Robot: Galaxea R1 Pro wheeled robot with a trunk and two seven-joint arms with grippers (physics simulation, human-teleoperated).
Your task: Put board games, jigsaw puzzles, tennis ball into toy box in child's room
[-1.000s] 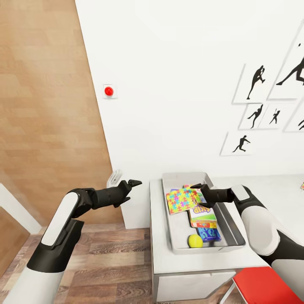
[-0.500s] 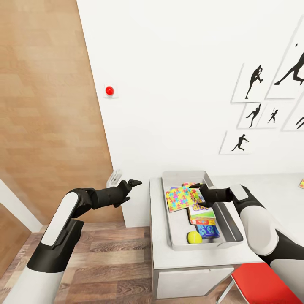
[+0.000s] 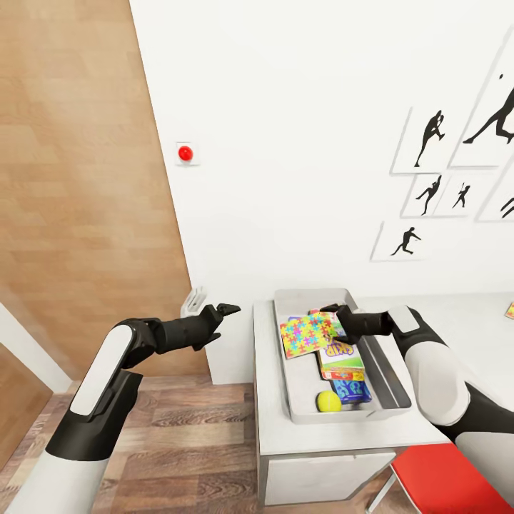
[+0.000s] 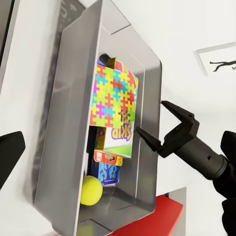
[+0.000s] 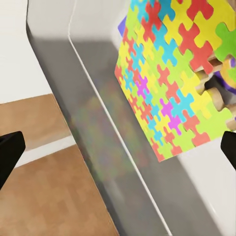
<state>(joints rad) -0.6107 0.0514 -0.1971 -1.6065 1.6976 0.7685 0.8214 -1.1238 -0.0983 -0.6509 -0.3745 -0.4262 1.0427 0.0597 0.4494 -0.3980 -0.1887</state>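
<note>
The right gripper (image 3: 335, 316) is hovering with jaws spread wide and empty over the light grey open-topped toy box (image 3: 382, 371), just above the bright multicoloured jigsaw puzzle (image 3: 308, 333). That puzzle is lying on the yellow-green-red Skip-Bo game box (image 3: 341, 355), away from the small yellow-green tennis ball (image 3: 329, 402). The left gripper (image 3: 227, 310), jaws parted and empty, is hanging beyond the pale grey counter (image 3: 271, 421).

Bright, even simulator light with soft shadows, sharp focus, and slight stretching at the wrist views' edges.
</note>
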